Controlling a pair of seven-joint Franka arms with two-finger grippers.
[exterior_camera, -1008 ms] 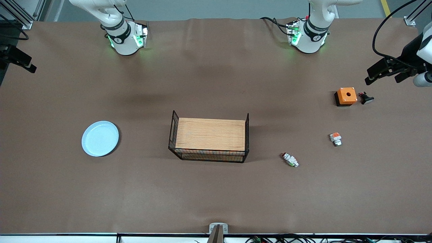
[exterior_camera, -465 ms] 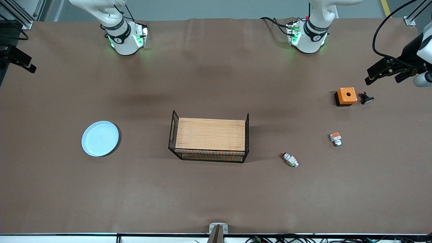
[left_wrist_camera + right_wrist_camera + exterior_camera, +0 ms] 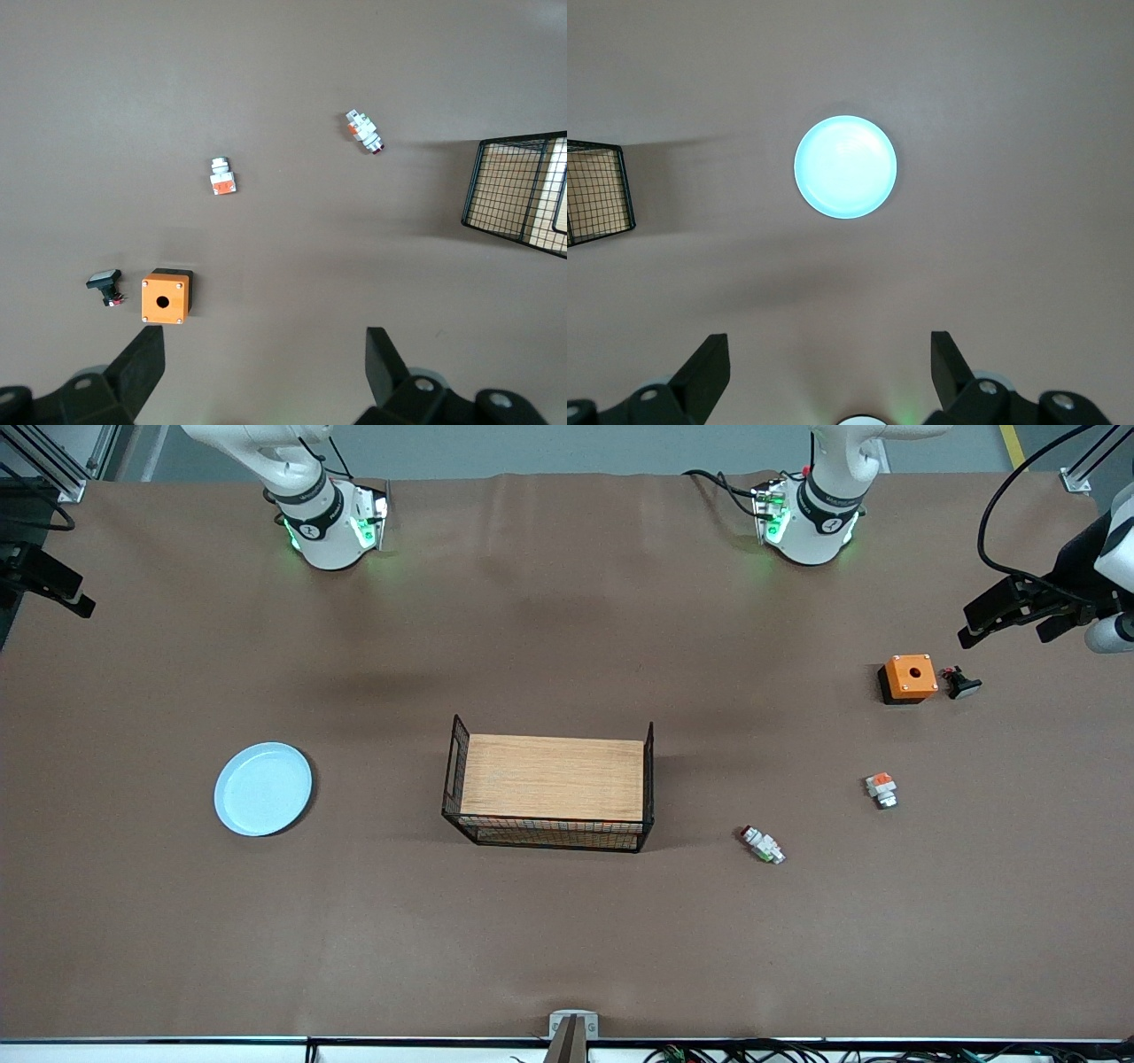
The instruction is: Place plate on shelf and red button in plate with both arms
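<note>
Counts taken on the counter [image 3: 567,939]:
- one plate [image 3: 263,788], pale blue, round
- one wire basket [image 3: 549,786] with one wooden board lying in its bottom
- one red button [image 3: 763,844], the long white-grey part with a red end
- one stubbier white part [image 3: 881,789] with an orange-red top
- one orange box [image 3: 908,678] with one hole in its top face
- one small black part [image 3: 961,683] with a pale cap, just beside the box

That made four small switch pieces toward the left arm's end, one plate toward the right arm's end, one basket between

Arms: two. End effectors: two, the left end effector [image 3: 264,365] and the right end effector [image 3: 830,370], each with two fingers, spread apart
</note>
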